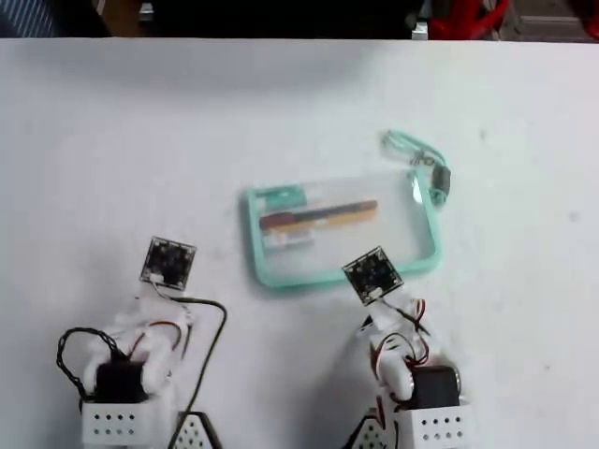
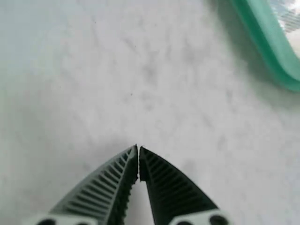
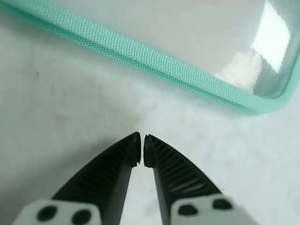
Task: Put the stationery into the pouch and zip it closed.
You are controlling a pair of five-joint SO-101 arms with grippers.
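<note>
My left claw (image 2: 138,153) is clenched on nothing, its tips pressed together over bare white desk (image 1: 103,131), near one corner of the pouch (image 1: 281,279). My right claw (image 3: 142,149) is clenched and empty too, just beside the pouch's teal rim on the side facing the desk's near edge. The clear, teal-trimmed pouch lies flat about mid-desk, slightly toward the right edge. Pens (image 1: 318,216) lie inside it in its left half. Its teal strap (image 1: 404,146) trails from its far right corner.
</note>
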